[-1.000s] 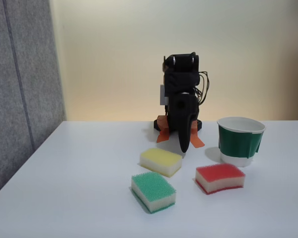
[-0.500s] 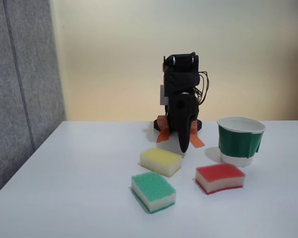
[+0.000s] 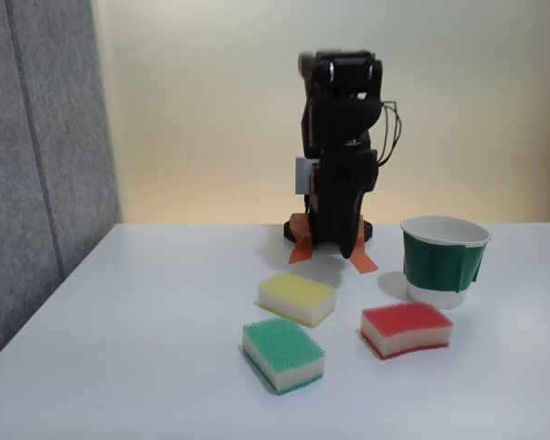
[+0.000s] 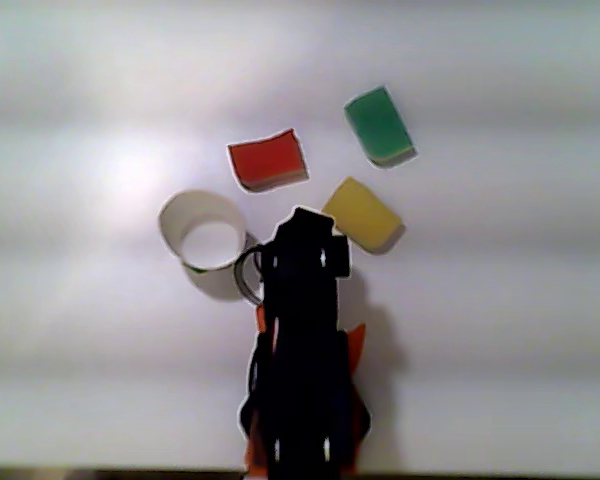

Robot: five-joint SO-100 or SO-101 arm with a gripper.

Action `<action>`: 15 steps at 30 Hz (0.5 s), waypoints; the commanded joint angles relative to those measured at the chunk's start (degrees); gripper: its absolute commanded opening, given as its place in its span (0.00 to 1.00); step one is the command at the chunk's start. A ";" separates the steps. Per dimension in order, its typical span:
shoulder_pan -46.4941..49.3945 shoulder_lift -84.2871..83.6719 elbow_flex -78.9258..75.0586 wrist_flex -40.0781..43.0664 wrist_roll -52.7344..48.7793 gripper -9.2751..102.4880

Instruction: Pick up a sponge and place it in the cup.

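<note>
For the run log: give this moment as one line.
phase: before reach | gripper: above table, holding nothing, fingers' state unclear | red sponge: on table beside cup | cup: nothing visible inside

White table point(image 3: 147, 312), cream wall point(image 3: 211, 101), grey partition point(image 3: 37, 156).

Office-like room, white table point(image 3: 119, 348), grey partition point(image 3: 37, 156)

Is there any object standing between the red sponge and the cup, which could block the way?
Nothing visible does. The red sponge lies just in front of the cup, bare table between; the yellow sponge and green sponge sit aside.
</note>
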 commanded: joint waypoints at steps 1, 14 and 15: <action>0.09 -9.76 -12.74 0.18 -3.43 0.08; -4.75 -40.25 -39.37 -0.79 -13.80 0.08; -5.36 -41.92 -40.61 -0.97 -13.62 0.08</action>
